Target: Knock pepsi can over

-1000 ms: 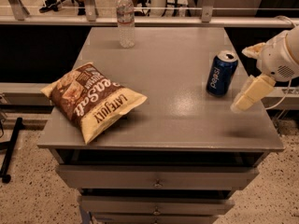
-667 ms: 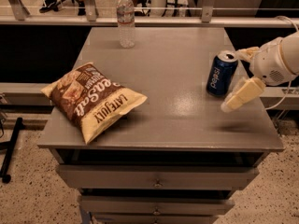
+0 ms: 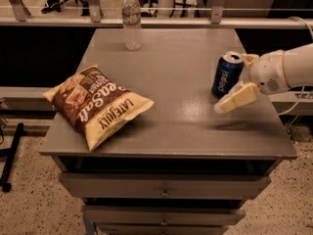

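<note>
The dark blue pepsi can [image 3: 226, 75] stands on the grey table [image 3: 181, 116] near its right edge, its top leaning slightly to the right. My gripper [image 3: 235, 82] reaches in from the right on a white arm and is open, right against the can's right side. One cream finger [image 3: 238, 98] lies low in front of the can's base. The other finger [image 3: 249, 58] shows just behind the can's top. The can sits partly between them; I cannot tell whether they touch it.
A clear plastic water bottle [image 3: 131, 21] stands at the table's back edge. A brown chip bag [image 3: 95, 104] lies on the front left. Drawers [image 3: 164, 190] sit below the tabletop. A railing and chair legs lie behind.
My gripper has moved left toward the can. Its lower finger now sits in front of the can's base. The can has shifted slightly to the left.
</note>
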